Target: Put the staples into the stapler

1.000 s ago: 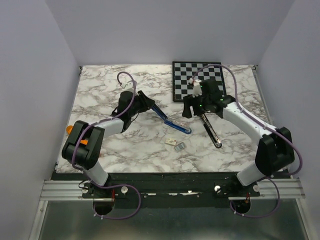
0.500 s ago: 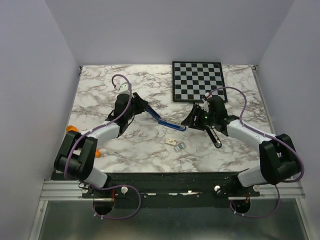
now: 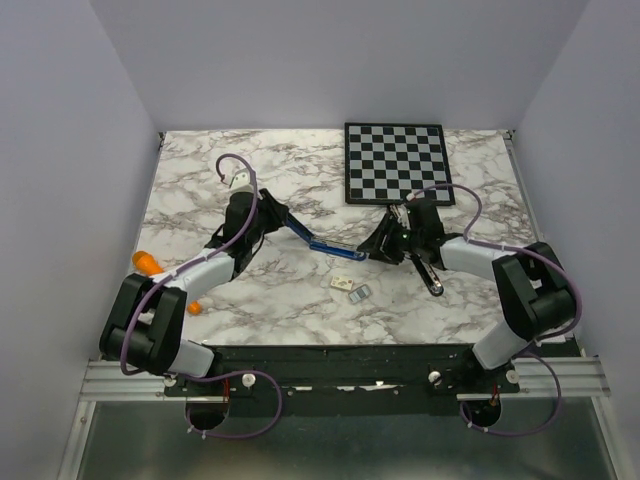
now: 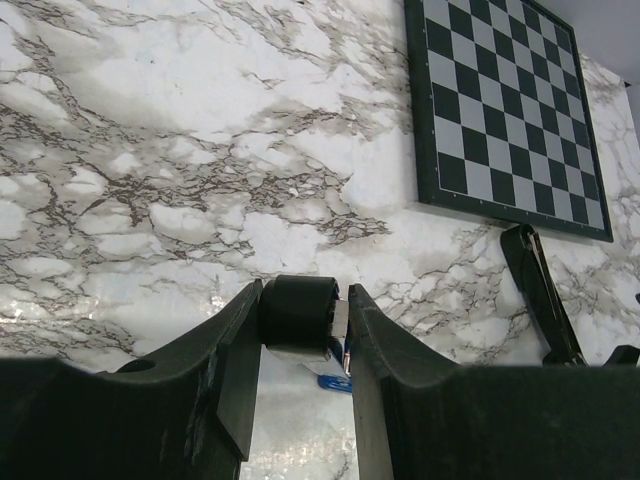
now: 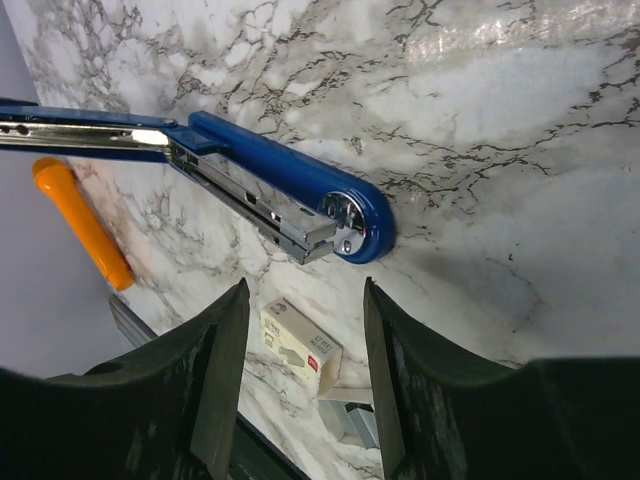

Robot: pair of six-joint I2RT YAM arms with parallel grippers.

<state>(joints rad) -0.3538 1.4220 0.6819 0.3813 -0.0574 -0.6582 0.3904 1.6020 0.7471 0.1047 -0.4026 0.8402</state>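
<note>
The blue stapler (image 3: 330,245) lies hinged open in the middle of the table, its front end on the marble. My left gripper (image 3: 277,216) is shut on its black rear end (image 4: 298,312). The right wrist view shows the stapler (image 5: 290,185) with its metal channel exposed. My right gripper (image 3: 374,247) is open and empty, just right of the stapler's front end. In the right wrist view this gripper (image 5: 304,292) hovers over the tiny white box (image 5: 300,350) and the silvery-grey staples (image 5: 355,420). The box (image 3: 343,283) and staples (image 3: 360,293) lie near the front edge.
A black stapler (image 3: 425,270) lies under my right arm and shows in the left wrist view (image 4: 540,290). A chessboard (image 3: 395,160) sits at the back. An orange marker (image 5: 80,220) lies at the left, by my left arm (image 3: 148,262).
My left gripper has moved the open stapler a little to the left. My right gripper has come forward and left, down to the stapler's front end.
</note>
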